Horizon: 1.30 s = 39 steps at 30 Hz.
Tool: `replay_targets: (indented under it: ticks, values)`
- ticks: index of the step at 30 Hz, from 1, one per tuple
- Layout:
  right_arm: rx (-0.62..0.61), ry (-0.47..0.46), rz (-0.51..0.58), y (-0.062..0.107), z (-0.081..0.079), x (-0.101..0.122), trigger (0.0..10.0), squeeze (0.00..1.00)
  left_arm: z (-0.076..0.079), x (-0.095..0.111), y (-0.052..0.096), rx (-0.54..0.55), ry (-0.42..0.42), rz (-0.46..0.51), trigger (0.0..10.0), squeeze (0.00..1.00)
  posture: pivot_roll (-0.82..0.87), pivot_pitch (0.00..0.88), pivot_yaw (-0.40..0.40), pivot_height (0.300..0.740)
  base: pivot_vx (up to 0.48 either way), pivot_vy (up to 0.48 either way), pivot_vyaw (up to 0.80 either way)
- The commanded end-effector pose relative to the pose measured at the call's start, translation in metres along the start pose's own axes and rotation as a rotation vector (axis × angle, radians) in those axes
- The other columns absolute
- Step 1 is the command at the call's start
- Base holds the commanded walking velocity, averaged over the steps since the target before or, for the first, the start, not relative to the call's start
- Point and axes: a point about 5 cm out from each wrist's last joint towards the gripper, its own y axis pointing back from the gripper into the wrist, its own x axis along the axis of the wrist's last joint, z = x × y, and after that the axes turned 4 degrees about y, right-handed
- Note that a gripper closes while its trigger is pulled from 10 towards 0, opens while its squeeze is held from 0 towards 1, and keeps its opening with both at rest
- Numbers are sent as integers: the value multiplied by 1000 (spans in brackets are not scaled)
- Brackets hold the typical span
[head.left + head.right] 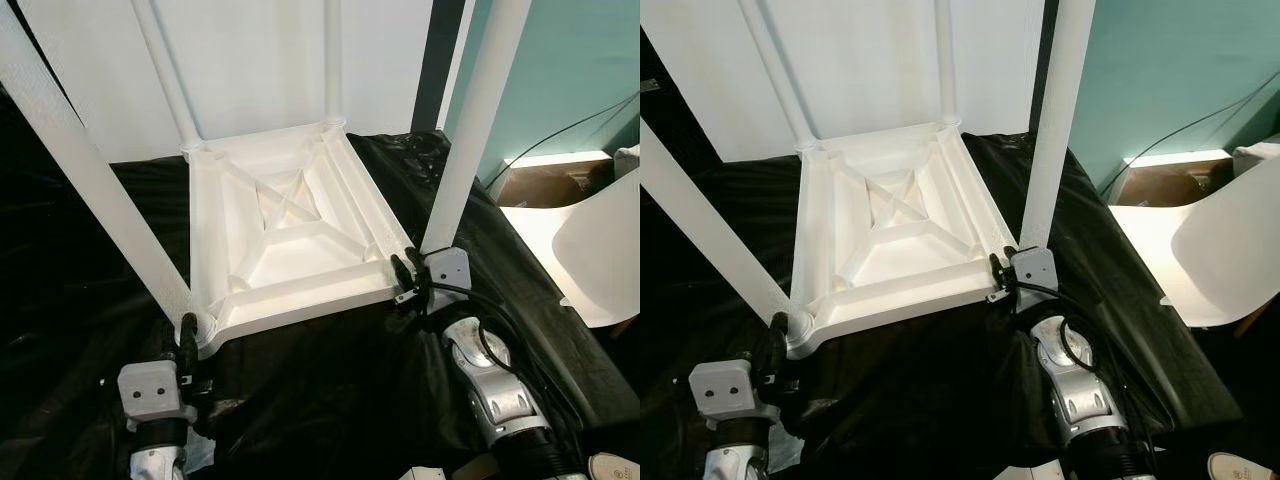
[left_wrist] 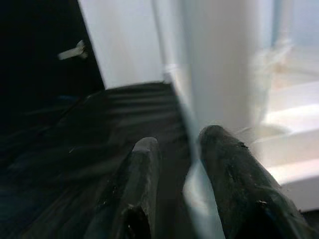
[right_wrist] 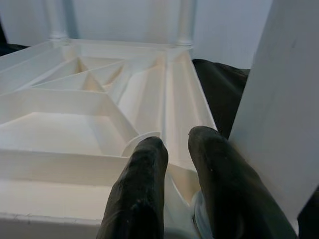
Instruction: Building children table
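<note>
A white plastic table top [image 1: 290,240] lies upside down on a surface draped in black sheeting [image 1: 330,400], its ribbed underside facing up, with four white legs rising from its corners.

The left arm reaches up from below, its wrist block low and its fingers [image 1: 187,335] pointing upward at the near left corner of the table top. The near left leg [image 1: 90,170] slants up and away just past the fingertips. In the left wrist view the two black fingers [image 2: 227,189] stand a little apart with a pale edge of the corner between them, but they are not closed on that corner.

The right arm comes in from the lower right, bent at the silver forearm, with a cable looping over the wrist. Its fingers [image 1: 410,272] reach the near right corner, right at the foot of the near right leg [image 1: 470,140], which stands almost upright beside them. In the right wrist view the fingers [image 3: 139,194] lie close together over the corner socket, the leg just beside one of them; whether they grip anything cannot be told.

Beyond the fingers, the two far legs [image 1: 165,75] stand against a white wall. A white chair [image 1: 1230,250] sits off to the right, well apart from the right arm.
</note>
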Motion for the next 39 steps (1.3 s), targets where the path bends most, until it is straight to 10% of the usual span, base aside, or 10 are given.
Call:
replay_targets:
  ticks: [1, 9, 15, 20, 21, 22, 23, 28, 30, 39]
  values:
    - [-63, 20, -42, 5, 14, -8, 10000, 0, -6, 0, 2, 184, 14, 7, 10000, 0, 11, 0, 29, 740, 0, 0, 0]
    - [190, 115, 59, -4, -16, 10, 10000, 0, 4, 5, 5, 143, 44, 14, 10000, 24, 24, 0, 20, 740, 0, 0, 0]
    - [269, 223, 127, -8, -27, 21, 10000, 0, 10, 13, 10, 110, 64, 23, 10000, 576, 33, 0, 13, 740, 0, 0, 0]
    - [306, 270, 160, -8, -34, 25, 10000, 0, 9, 12, 21, 98, 66, -6, 10000, 514, 43, 0, 11, 740, 0, 0, 0]
    - [310, 273, 166, -8, -36, 26, 10000, 0, 8, 13, 27, 94, 71, -16, 10000, 153, 47, 0, 10, 740, 0, 0, 0]
    - [311, 274, 167, -9, -36, 27, 10000, 0, 8, 14, 30, 84, 82, -19, 10000, 180, 56, 0, 10, 740, 0, 0, 0]
    - [309, 272, 164, -9, -37, 26, 10000, 0, 9, 16, 32, 70, 89, -17, 10000, 1000, 58, 0, 10, 740, 0, 0, 0]
    - [310, 271, 157, -9, -38, 24, 10000, 0, 15, 15, 28, 55, 104, -14, 10000, 1000, 61, 0, 9, 740, 0, 0, 0]
    - [312, 269, 158, -10, -39, 24, 10000, 0, 20, 15, 20, 50, 115, -4, 10000, 0, 55, 0, 8, 740, 0, 0, 0]
    - [338, 345, 157, -8, -35, 23, 10000, 0, 31, 19, -2, 24, 162, 58, 10000, 0, 27, 0, 4, 740, 0, 0, 0]
